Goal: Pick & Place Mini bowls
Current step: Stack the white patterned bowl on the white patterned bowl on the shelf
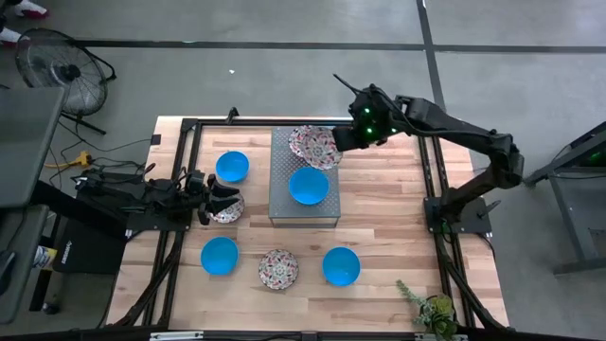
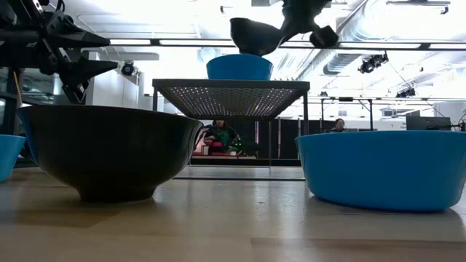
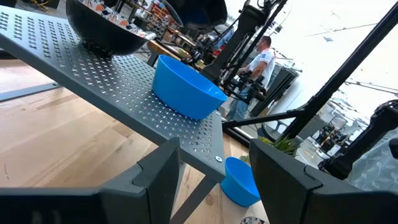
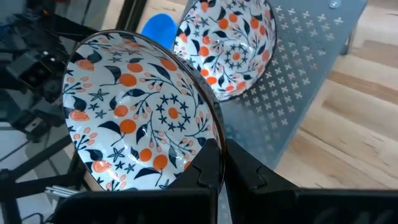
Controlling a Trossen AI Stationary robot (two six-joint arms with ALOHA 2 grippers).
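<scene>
A grey perforated slab stands raised at the table's middle. It carries a blue bowl and a floral bowl at its far end. My right gripper is shut on a second floral bowl, above the slab's far end. My left gripper is open and level, left of the slab, over a floral bowl. I cannot tell if it touches that bowl. Blue bowls and a floral bowl rest on the wood. My right gripper pinches the floral bowl's rim, one finger on the patterned inner face and one on the outer wall. The fingers come slanting from the table's right. The bowl is lifted clear of the slab and tipped slightly, its inside facing mostly up.
A small potted plant stands at the near right corner. Dark frame rails run along both sides of the table. A fan stands on the floor beyond the far left corner. A person shows in the room behind.
</scene>
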